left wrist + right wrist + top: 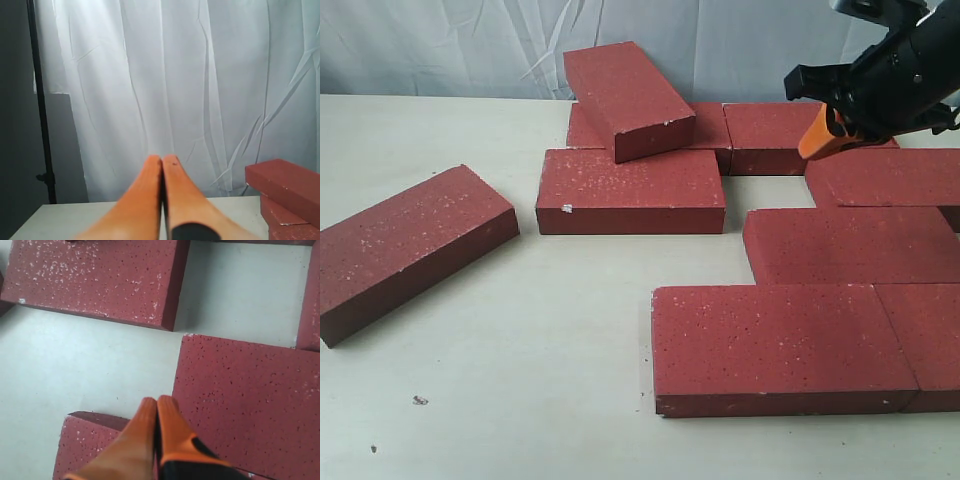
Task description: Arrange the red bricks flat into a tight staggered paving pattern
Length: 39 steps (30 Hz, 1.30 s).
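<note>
By my reckoning the paving is about half laid: on the right of the surface (520,380) a group of red bricks (780,345) lies flat in offset rows, edges mostly touching, with a bare pocket left open at the patch's far left corner; left of that patch the work is not done. One flat brick (630,190) sits just beside the paving but not closed up to it; a tilted brick (628,95) leans on it and on the one behind; a stray brick (410,245) lies askew, well apart at the left. I judge three or four bricks have yet to be brought in and squared. The right hand (817,140) hangs above the far right rows, angled down toward them; its orange fingers (145,425) are pressed together with nothing between them, and its own camera looks down on bare surface between bricks. The left hand (161,161) does not show in the exterior view; its wrist camera shows the fingers flat against each other, empty, raised and pointing roughly level at the white curtain (200,75), with stacked bricks at the edge of that view.
</note>
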Each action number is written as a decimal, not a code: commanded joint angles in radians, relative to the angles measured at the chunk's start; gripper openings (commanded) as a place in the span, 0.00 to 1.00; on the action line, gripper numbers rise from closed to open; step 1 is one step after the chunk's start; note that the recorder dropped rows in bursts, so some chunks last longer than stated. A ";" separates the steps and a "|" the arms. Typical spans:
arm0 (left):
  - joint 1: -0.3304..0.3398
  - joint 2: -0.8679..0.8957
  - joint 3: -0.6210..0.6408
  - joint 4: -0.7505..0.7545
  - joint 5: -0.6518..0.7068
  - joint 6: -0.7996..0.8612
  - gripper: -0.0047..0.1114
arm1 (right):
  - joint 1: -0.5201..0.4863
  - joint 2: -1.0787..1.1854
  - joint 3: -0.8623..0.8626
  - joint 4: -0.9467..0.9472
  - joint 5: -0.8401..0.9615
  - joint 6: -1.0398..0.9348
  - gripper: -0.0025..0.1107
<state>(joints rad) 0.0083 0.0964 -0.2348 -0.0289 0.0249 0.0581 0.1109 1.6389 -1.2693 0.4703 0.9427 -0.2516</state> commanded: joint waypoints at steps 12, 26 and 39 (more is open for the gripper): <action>-0.001 0.576 -0.404 -0.074 0.162 0.005 0.04 | -0.005 -0.010 0.000 -0.002 0.006 -0.005 0.02; -0.037 1.210 -0.771 -0.093 0.743 0.062 0.04 | -0.005 -0.006 0.000 -0.002 -0.010 -0.005 0.02; -0.311 1.646 -1.058 -0.056 0.715 0.046 0.04 | -0.005 -0.006 0.000 -0.002 -0.012 -0.005 0.02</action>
<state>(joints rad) -0.2736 1.6655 -1.2250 -0.0977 0.7504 0.1129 0.1109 1.6389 -1.2693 0.4703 0.9425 -0.2516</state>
